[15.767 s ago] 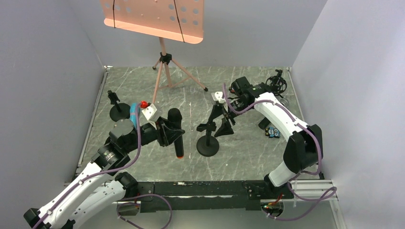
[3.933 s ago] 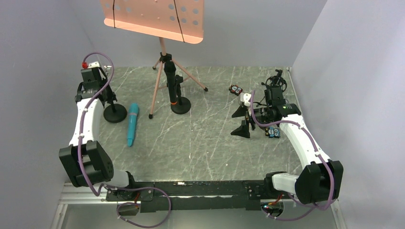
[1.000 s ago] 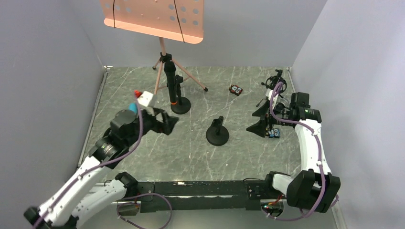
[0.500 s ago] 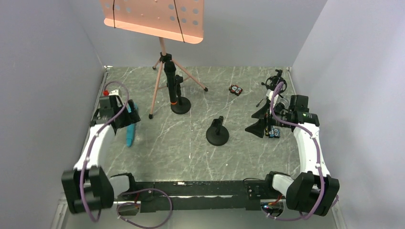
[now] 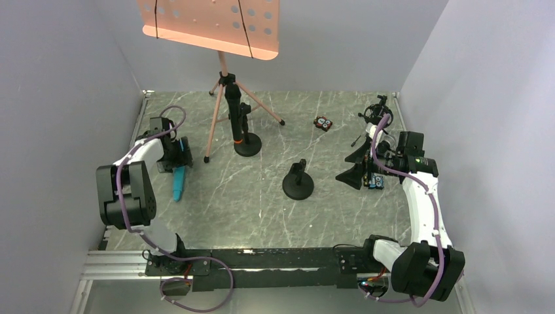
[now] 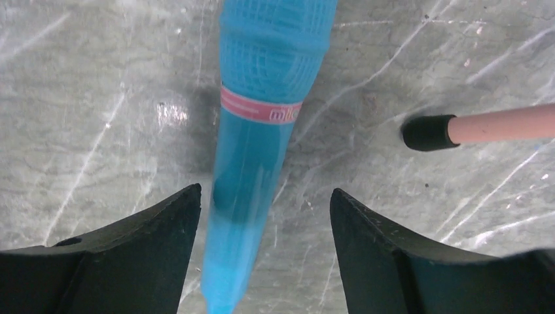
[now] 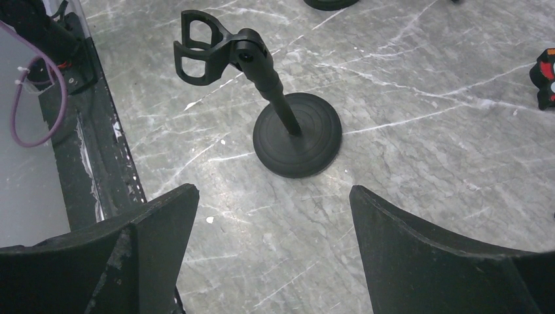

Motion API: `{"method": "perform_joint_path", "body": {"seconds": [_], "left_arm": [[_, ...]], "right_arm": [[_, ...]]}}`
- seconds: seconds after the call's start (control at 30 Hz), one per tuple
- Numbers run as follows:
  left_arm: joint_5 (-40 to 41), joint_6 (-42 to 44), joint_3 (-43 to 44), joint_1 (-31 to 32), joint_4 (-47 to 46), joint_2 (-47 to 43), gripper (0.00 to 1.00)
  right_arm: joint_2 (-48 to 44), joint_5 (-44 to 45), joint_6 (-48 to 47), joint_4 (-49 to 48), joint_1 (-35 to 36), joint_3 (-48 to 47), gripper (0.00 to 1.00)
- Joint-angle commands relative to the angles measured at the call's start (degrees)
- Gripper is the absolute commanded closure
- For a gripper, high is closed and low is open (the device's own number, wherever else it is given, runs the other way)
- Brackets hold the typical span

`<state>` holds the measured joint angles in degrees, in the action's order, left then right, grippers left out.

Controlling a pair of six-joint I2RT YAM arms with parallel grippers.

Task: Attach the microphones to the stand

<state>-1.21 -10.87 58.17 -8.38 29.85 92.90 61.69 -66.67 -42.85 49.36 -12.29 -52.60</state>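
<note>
The cyan-blue microphone [image 5: 178, 185] lies flat on the table at the left. In the left wrist view it [image 6: 258, 137] runs between my open left gripper's [image 6: 265, 193] fingers, closer to the left finger and not clamped. My left gripper [image 5: 179, 157] hovers over its head end. The black microphone with the orange ring [image 5: 234, 118] stands upright in a clip stand at the back centre. An empty clip stand [image 5: 298, 184] stands mid-table, and it also shows in the right wrist view [image 7: 288, 118]. My right gripper [image 5: 353, 171] [image 7: 273, 248] is open and empty to its right. The silver-headed microphone is partly in view at the right, under my right arm.
A pink music stand [image 5: 209, 26] on a tripod stands at the back, with one foot [image 6: 429, 133] near the cyan microphone. Small colourful blocks lie at the back [image 5: 322, 123] and by the right arm [image 5: 374, 182]. A black round mount [image 5: 378, 111] sits far right.
My left arm has swung back to the far left and its open gripper has come down over the cyan microphone's head end. The right arm has moved to the right.
</note>
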Motion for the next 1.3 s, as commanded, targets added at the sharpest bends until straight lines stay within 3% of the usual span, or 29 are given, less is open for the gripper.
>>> {"method": "perform_joint_path", "body": {"seconds": [0.0,0.7,0.87,0.9,1.13,1.27], "left_arm": [[0.53,2.31,4.15,-0.14,1.87,2.62,0.25],[8.58,2.88,12.39,2.97,5.97,12.04,0.36],[8.46,3.05,11.57,3.02,5.5,12.64,0.49],[8.25,3.12,11.34,3.02,5.31,12.73,0.58],[8.47,3.1,10.05,2.96,4.32,9.8,0.94],[7.47,2.28,7.66,2.93,2.97,1.69,1.0]], "right_arm": [[-1.15,-2.13,0.88,-2.09,-0.24,0.8,0.08],[-0.49,-2.67,0.32,-1.99,-0.3,1.18,0.08],[-0.43,-2.62,-0.1,-1.51,-0.28,1.02,0.09],[-0.5,-2.64,-0.2,-1.47,-0.27,1.01,0.08],[-0.77,-2.77,-0.42,-1.34,-0.27,1.05,0.08],[-0.72,-2.89,-1.35,-0.45,-0.31,0.88,0.08]]}}
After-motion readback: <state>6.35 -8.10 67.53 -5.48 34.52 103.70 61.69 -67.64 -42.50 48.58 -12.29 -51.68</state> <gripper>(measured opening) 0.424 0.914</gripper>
